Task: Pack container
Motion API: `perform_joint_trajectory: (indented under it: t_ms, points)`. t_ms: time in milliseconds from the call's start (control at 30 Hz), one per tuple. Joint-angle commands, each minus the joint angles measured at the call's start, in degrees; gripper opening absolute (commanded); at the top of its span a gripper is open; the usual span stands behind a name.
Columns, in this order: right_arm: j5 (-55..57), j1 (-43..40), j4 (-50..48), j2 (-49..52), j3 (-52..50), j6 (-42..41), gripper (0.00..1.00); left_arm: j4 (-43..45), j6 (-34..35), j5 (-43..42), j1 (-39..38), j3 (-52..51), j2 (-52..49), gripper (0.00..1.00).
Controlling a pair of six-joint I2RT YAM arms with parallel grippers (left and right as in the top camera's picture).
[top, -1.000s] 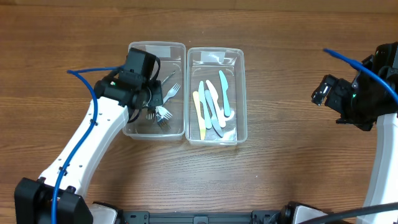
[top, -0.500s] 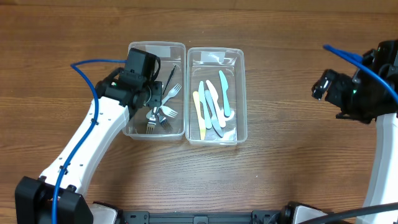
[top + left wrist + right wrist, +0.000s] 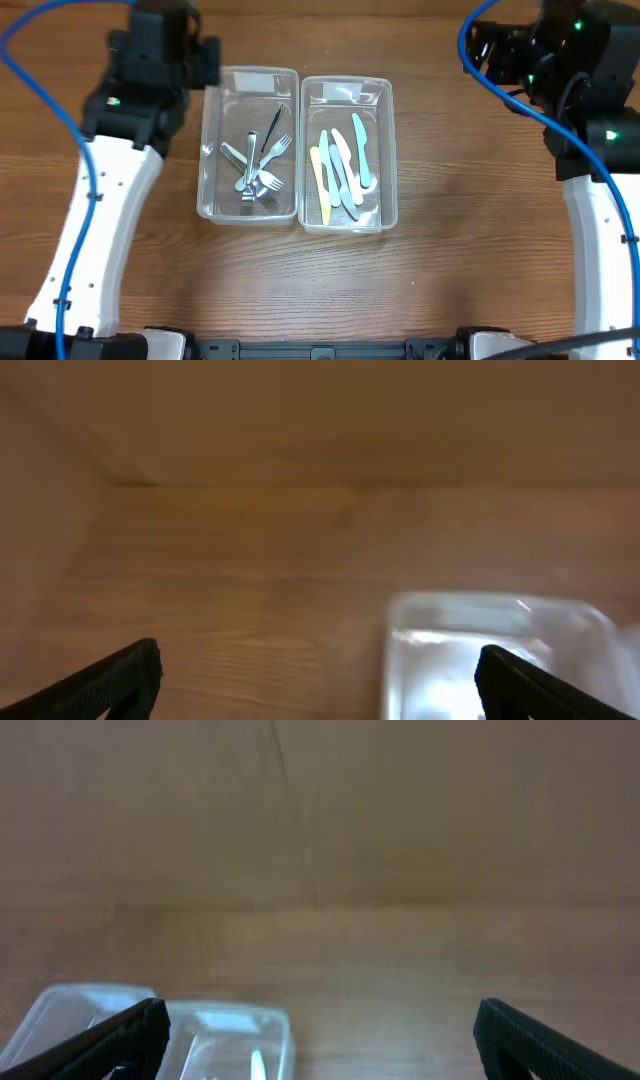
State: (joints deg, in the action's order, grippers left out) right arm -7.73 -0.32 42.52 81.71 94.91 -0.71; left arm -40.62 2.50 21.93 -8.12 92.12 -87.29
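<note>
My left tool has lifted out of the clear rectangular plastic tub, leaving the silver metal forks inside; it and my right tool both gape empty, so packing looks done.

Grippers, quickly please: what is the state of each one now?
Left gripper: open, holding nothing.
Right gripper: open, holding nothing.

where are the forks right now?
Overhead view: the forks lie in a loose pile inside the left clear container, on the left side of the table, right beside the right clear container that holds the pastel knives.
</note>
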Motion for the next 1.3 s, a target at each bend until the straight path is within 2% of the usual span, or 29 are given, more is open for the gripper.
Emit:
perform_joint_trajectory:
  t_ms: [0,200,400,600,767,933,1200,1267]
  points:
    - [3.58,-1.14,3.15,-0.24,0.35,0.96,1.0,-2.1,-3.28,3.56,3.06,1.9,1.62,1.0]
    - [6.69,-1.77,8.37,-4.11,0.28,0.96,1.0,-3.45,-3.78,2.14,2.93,0.5,9.62,1.0]
    - [6.73,-1.01,12.76,-14.78,-2.56,0.94,1.0,-3.69,-0.87,-2.16,2.82,-5.62,21.49,1.0]
    - [12.35,5.75,12.57,-33.55,-16.85,0.98,1.0,-3.5,1.64,-2.05,2.8,-15.1,34.25,1.0]
    - [19.74,12.63,16.39,-52.13,-32.17,0.92,1.0,-3.21,3.54,-2.12,2.8,-25.88,46.29,1.0]
    - [21.0,14.14,20.26,-63.84,-39.76,-2.56,1.0,-2.64,4.17,-2.08,2.8,-35.71,55.23,1.0]
    - [21.2,14.14,20.17,-66.82,-42.58,-2.51,1.0,-4.39,2.93,-2.05,2.8,-40.63,59.93,1.0]
    - [21.2,14.14,20.17,-66.82,-42.58,-2.51,1.0,-4.63,0.2,-2.05,2.8,-40.65,59.93,1.0]
